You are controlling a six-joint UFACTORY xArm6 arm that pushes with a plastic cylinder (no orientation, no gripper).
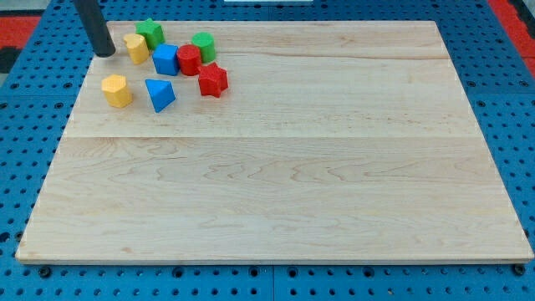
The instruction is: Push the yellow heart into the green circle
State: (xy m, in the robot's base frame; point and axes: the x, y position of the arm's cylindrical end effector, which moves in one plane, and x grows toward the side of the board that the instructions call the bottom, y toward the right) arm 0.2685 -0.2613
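The rod's tip (106,53) is sitting just left of the yellow heart (136,48) — no jaws on this rod. Green star (150,33) is touching the heart's right; green circle (203,45) is lying further right, past the blue cube (165,59) and red cylinder (190,60).

Near the tabletop (276,184) top-left corner are lying a green star (150,32), blue cube (165,59), red cylinder (190,60), red star (212,79), blue triangle (160,94) and yellow hexagon (117,90).

The rod (90,23) is running off the view's top; the green star (150,32) is sitting partly hidden behind the yellow heart (136,48).
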